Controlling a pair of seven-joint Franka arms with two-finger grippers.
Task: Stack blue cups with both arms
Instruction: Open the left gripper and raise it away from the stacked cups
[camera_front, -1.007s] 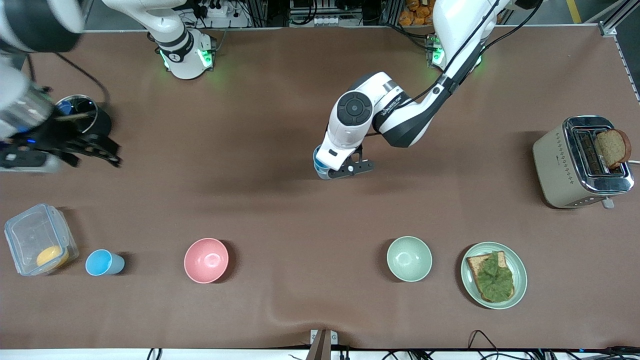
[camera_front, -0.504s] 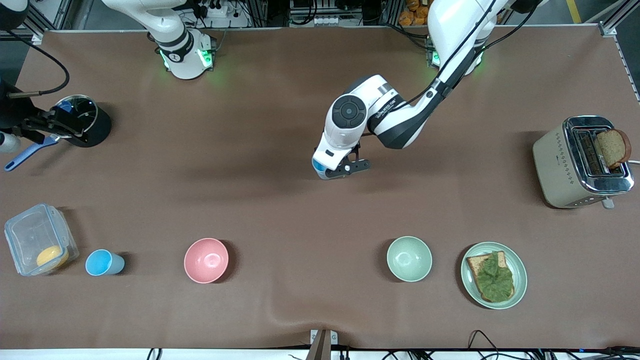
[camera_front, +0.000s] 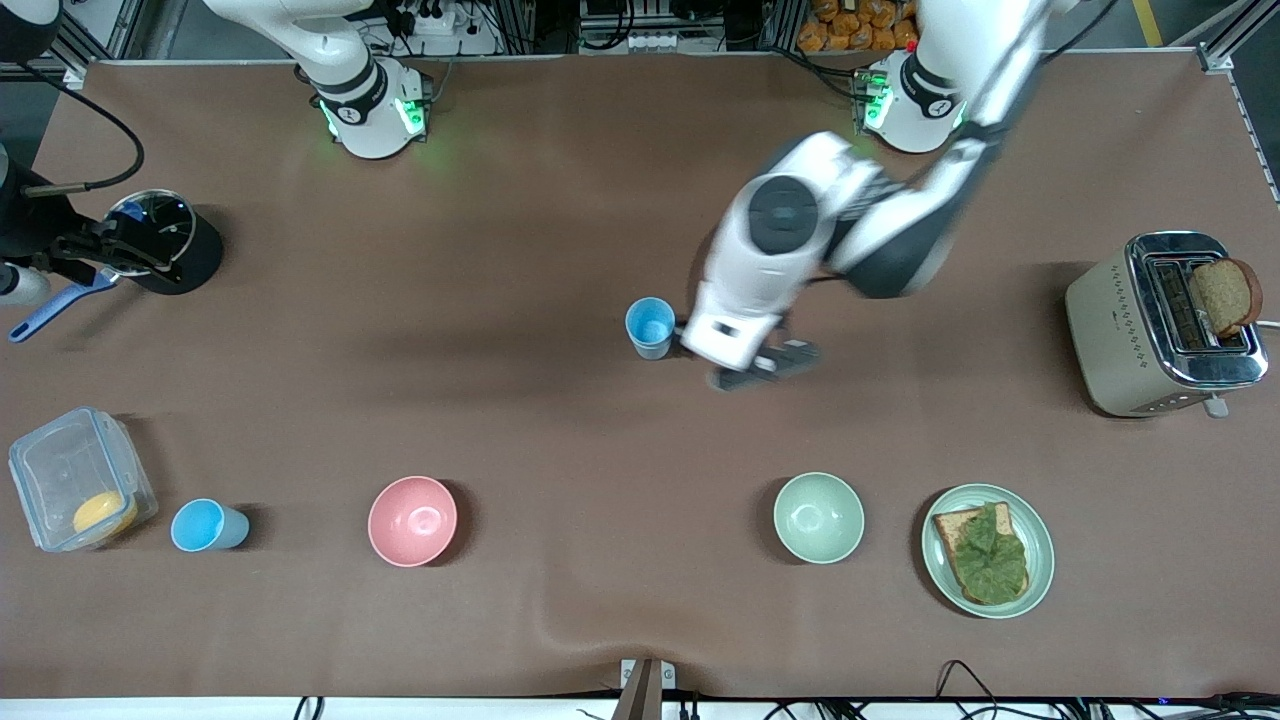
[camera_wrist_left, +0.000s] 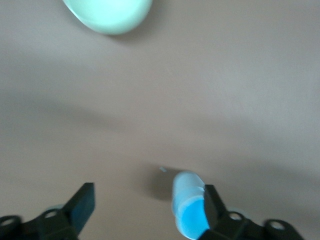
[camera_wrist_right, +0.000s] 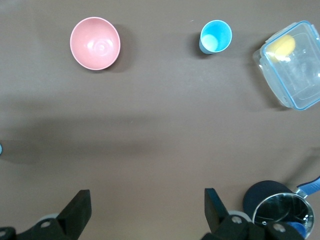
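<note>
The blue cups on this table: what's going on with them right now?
The left gripper is open and empty, hanging over the table beside the pale blue cup, which stands upright on the table mid-table. The brighter blue cup stands alone toward the right arm's end, between the clear container and the pink bowl. The right gripper is open, up near the black pot. Nothing is stacked yet.

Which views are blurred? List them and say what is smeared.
Front view: the left arm's wrist and left gripper are motion-smeared; the table things are sharp. Left wrist view: soft all over, blue cup and green bowl fuzzy. Right wrist view: sharp.
</note>
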